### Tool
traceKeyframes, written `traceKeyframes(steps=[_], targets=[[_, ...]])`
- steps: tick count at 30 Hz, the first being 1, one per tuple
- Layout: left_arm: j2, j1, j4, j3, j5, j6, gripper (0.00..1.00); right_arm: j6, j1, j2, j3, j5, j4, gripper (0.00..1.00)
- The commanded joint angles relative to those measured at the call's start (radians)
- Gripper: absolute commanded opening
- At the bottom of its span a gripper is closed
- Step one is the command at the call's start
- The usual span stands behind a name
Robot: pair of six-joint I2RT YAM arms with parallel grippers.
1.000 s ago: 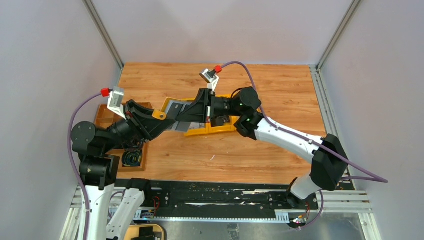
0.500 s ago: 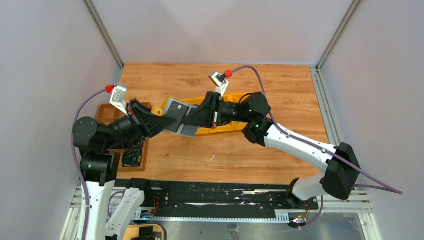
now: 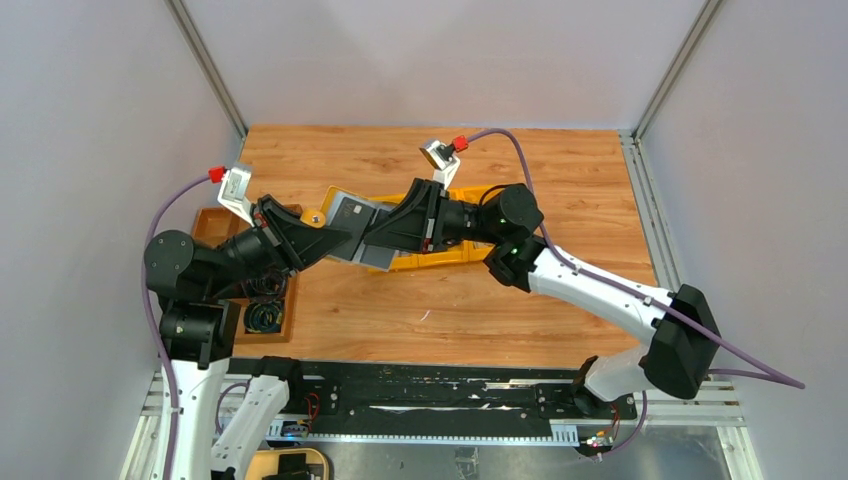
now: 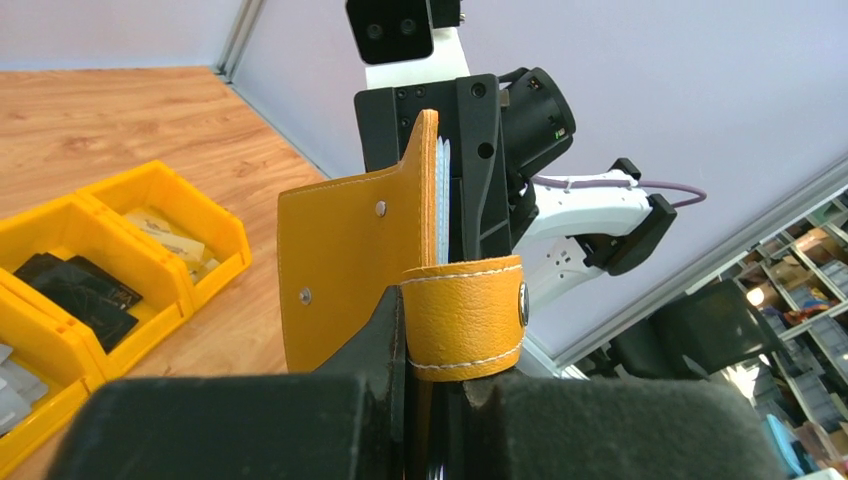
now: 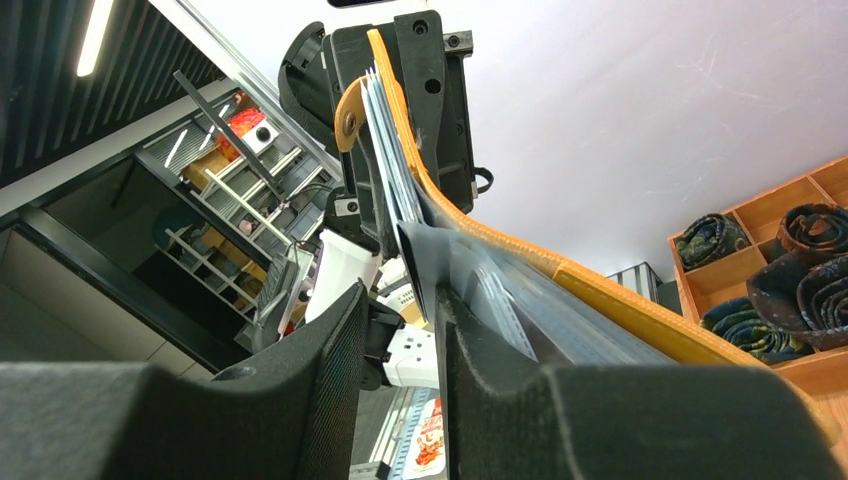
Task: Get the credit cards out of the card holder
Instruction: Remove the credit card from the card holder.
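The card holder [image 3: 350,216] is lifted above the table between both arms, spread open with its grey lining up. My left gripper [image 3: 322,238] is shut on its left end. In the left wrist view the mustard leather [image 4: 340,270] and its snap strap [image 4: 462,315] stand clamped in my left gripper [image 4: 425,350]. Thin edges of the clear plastic pockets fan out of the holder. My right gripper [image 3: 386,238] is at the holder's right end. Its jaws [image 5: 400,300] stand open with a gap, and a dark flap edge [image 5: 418,262] lies against one finger.
Yellow bins [image 3: 445,258] sit on the table under the right arm and hold loose cards [image 4: 160,190]. A brown compartment tray [image 3: 212,232] with rolled ties [image 5: 790,270] lies at the left, under the left arm. Grey walls enclose the table.
My right gripper has opened after being shut. The left gripper has closed tighter on the holder. My right arm shifted slightly right from a second ago.
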Motion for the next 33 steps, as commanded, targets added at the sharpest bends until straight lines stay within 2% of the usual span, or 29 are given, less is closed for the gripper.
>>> traceKeyframes(steps=[1, 3, 7, 9, 10, 12, 13, 15, 22, 28, 33], targets=[[-0.029, -0.018, 0.045, 0.042, 0.128, -0.049, 0.03, -0.014, -0.016, 0.036, 0.052, 0.120, -0.025, 0.35], [-0.031, -0.018, 0.045, 0.038, 0.130, -0.047, 0.03, 0.000, -0.016, 0.046, 0.061, 0.128, -0.012, 0.31], [-0.032, -0.018, 0.045, 0.031, 0.134, -0.040, 0.07, 0.045, -0.016, 0.071, 0.080, 0.117, 0.042, 0.15], [-0.032, -0.018, 0.044, 0.024, 0.134, -0.037, 0.21, 0.051, -0.016, 0.073, 0.086, 0.111, 0.042, 0.04], [-0.030, -0.018, 0.045, 0.023, 0.136, -0.037, 0.29, 0.051, -0.016, 0.071, 0.086, 0.110, 0.040, 0.02], [-0.022, -0.018, 0.046, 0.025, 0.135, -0.046, 0.40, 0.045, -0.016, 0.066, 0.075, 0.104, 0.036, 0.00], [-0.019, -0.018, 0.046, 0.028, 0.131, -0.049, 0.44, 0.043, -0.016, 0.063, 0.067, 0.101, 0.037, 0.00], [-0.015, -0.018, 0.050, 0.034, 0.118, -0.055, 0.46, 0.037, -0.016, 0.053, 0.046, 0.100, 0.036, 0.00], [-0.006, -0.018, 0.072, 0.046, 0.088, -0.066, 0.37, 0.026, -0.017, 0.010, -0.028, 0.101, 0.047, 0.00], [-0.008, -0.011, 0.051, 0.056, 0.055, -0.042, 0.19, 0.046, -0.017, -0.029, -0.093, 0.081, 0.124, 0.00], [0.001, -0.010, 0.050, 0.064, 0.050, -0.040, 0.06, 0.057, -0.017, -0.047, -0.121, 0.082, 0.178, 0.18]])
